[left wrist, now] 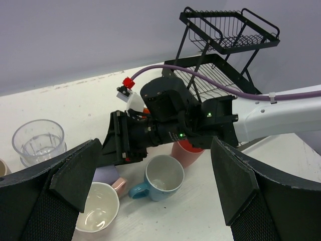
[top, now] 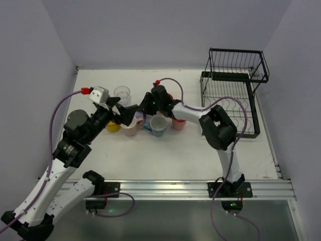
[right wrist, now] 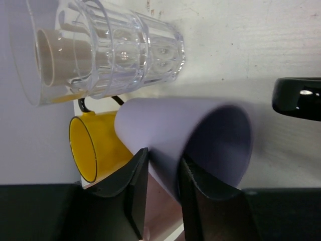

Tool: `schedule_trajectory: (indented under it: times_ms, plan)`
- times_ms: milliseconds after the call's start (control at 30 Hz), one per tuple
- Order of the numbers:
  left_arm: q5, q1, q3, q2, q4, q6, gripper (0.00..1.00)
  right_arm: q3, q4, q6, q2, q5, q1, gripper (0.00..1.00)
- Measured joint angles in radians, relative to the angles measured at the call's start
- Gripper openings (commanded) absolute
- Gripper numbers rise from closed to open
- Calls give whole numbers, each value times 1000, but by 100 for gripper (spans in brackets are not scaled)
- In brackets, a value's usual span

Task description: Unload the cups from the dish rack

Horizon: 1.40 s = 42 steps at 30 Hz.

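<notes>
My right gripper is closing on the rim of the lavender cup, one finger inside and one outside, low among the cups on the table. Round it stand a clear glass, a yellow mug, a pink cup, a blue mug and a salmon-red cup. My left gripper is open and empty, hovering just left of the right gripper, above the pink cup. The black dish rack stands at the far right; I see no cups in it.
A beige cup shows through the clear glass in the right wrist view. Something orange-red peeks from behind the right wrist. The two grippers are very close together. Side walls close in the table on the left and right.
</notes>
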Motion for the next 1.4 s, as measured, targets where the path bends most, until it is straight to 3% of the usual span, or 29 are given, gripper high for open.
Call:
schedule_trajectory:
  times_ms: [133, 233, 500, 700, 933, 1233, 1400]
  plan:
    - [-3, 0, 0, 0, -1, 0, 100, -2, 49, 32, 2, -22, -2, 13]
    - [-5, 0, 0, 0, -1, 1, 100, -18, 115, 53, -14, -33, -2, 7]
    - [-11, 0, 0, 0, -2, 1, 100, -87, 145, 44, -79, -11, -4, 0]
    - [-56, -1, 0, -7, -15, 2, 100, -62, 53, -61, -111, 26, -4, 0]
    - [-168, 0, 0, -54, -28, 2, 100, 200, -236, -297, -86, 93, -4, 0]
    - [-289, 0, 5, -99, -29, 2, 100, 681, -567, -653, 113, 146, 13, 0]
    - [-307, 0, 5, -98, -29, 2, 100, 757, -685, -813, 177, 172, 34, 0]
